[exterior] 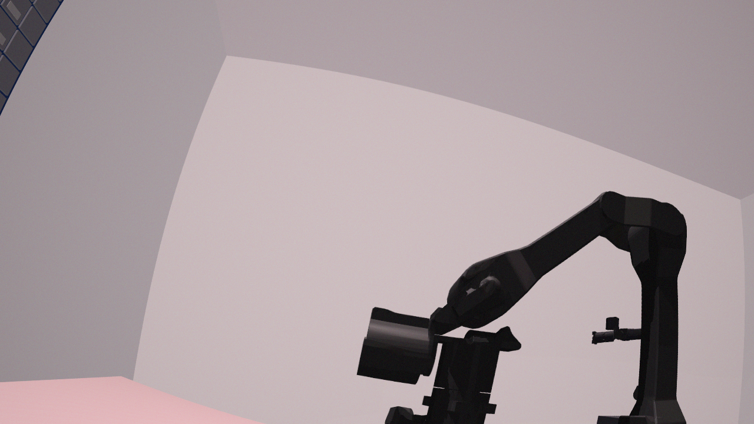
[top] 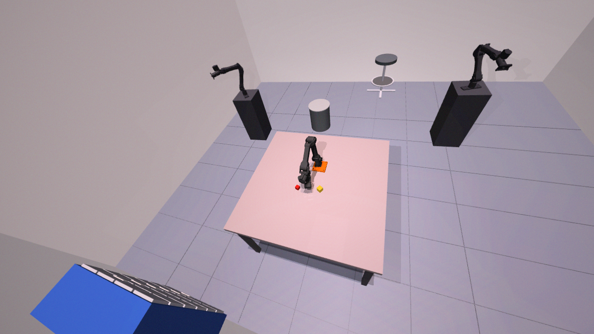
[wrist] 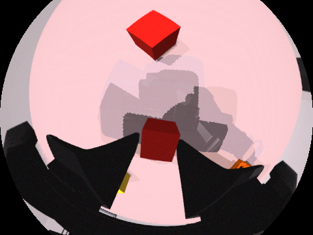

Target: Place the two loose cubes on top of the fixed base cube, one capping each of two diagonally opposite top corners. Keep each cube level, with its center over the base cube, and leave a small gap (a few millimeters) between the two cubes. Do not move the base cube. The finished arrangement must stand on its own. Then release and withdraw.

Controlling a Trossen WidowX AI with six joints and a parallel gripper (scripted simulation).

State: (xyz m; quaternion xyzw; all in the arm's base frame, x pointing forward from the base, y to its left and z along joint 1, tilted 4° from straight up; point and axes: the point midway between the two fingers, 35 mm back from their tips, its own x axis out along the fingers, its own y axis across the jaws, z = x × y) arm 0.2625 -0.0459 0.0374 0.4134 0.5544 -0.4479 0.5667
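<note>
Grey tiled floor (top: 477, 215), pink table (top: 332, 232), stool (top: 385, 60)

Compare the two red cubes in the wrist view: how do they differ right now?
The near red cube sits between the jaws of the gripper, in shadow and dark red; the far red cube lies beyond the jaws, brightly lit. The near one faces the camera squarely; the far one is turned corner-on. Both are red, look alike in size, and rest on the pink table.

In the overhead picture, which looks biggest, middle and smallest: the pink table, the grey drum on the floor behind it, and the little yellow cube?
1. Pink table, by far the largest.
2. Grey drum, farther from the camera, so its true size may be understated.
3. Yellow cube, tiny.
</note>
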